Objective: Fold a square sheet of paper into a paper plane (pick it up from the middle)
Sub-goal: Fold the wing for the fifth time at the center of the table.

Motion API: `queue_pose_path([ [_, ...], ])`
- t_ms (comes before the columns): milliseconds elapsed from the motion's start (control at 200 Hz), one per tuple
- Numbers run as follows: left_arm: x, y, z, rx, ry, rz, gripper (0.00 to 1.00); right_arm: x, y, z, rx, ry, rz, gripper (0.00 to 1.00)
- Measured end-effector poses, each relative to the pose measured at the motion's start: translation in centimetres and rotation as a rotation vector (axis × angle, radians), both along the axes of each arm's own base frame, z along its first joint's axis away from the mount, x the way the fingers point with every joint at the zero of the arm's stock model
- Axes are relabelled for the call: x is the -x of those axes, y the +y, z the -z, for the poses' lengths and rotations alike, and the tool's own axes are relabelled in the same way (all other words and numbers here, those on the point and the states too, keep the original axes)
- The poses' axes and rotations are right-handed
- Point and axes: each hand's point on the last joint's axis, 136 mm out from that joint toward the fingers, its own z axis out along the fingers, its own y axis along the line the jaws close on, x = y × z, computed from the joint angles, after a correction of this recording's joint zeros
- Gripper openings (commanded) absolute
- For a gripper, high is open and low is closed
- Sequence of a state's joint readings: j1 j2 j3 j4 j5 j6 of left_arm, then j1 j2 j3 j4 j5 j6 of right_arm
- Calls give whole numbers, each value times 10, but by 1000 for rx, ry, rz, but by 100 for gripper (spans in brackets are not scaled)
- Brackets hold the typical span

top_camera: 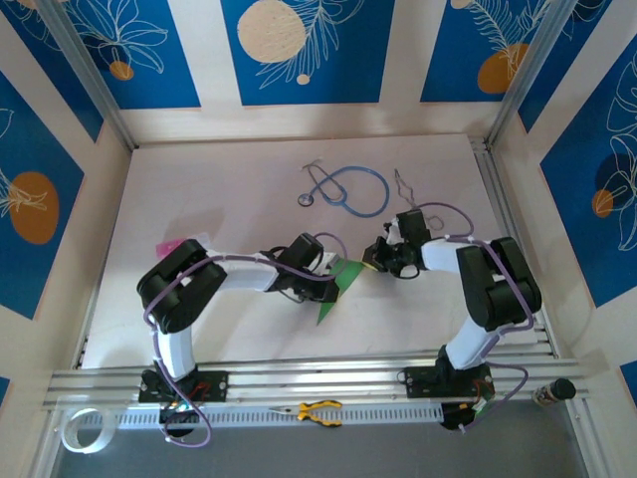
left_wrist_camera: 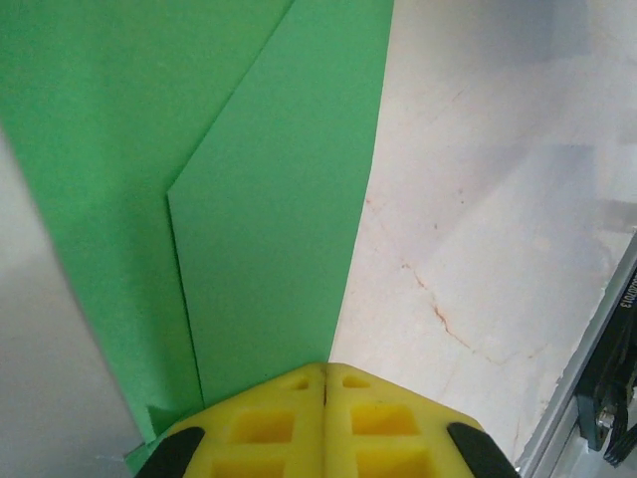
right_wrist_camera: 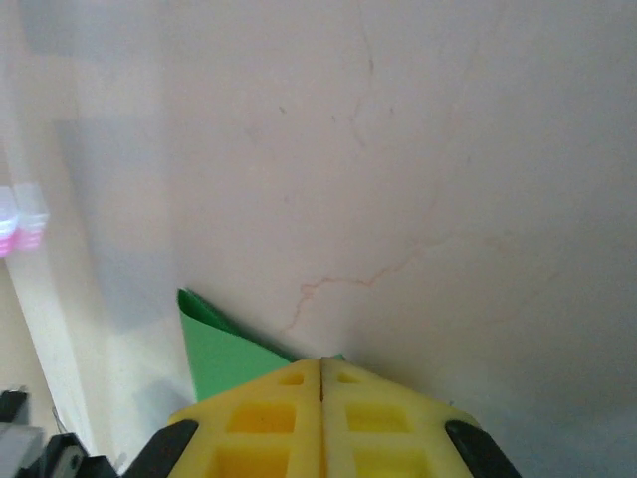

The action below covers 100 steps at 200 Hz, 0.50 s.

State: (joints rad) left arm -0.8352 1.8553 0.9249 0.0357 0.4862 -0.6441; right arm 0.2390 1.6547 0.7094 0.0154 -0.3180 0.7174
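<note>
Flanking one green paper sheet [left_wrist_camera: 279, 249], left gripper [left_wrist_camera: 323, 373] and right gripper [right_wrist_camera: 320, 363] are both closed, hold unclear.

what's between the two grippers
The folded green paper; the top view shows it spanning from left gripper to right gripper.

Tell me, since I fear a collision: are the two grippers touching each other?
Apart. The top external view shows the green paper lying between the left gripper and the right gripper.
</note>
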Motion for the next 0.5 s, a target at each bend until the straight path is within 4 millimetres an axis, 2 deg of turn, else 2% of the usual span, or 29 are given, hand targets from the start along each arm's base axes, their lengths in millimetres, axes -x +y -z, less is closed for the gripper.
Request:
queue_pose_path([
  [115, 0, 1, -6, 11, 10, -27, 27, 0, 2, -27, -19, -77, -8, 17],
  [225, -6, 2, -24, 26, -19, -66, 32, 10, 5, -47, -41, -139, -18, 21],
  [375, -18, 7, -55, 58, -92, -109, 33, 35, 10, -44, -47, -118, -43, 21],
  [500, -27, 18, -55, 45, -102, -147, 31, 53, 15, -37, -43, -82, -68, 21],
])
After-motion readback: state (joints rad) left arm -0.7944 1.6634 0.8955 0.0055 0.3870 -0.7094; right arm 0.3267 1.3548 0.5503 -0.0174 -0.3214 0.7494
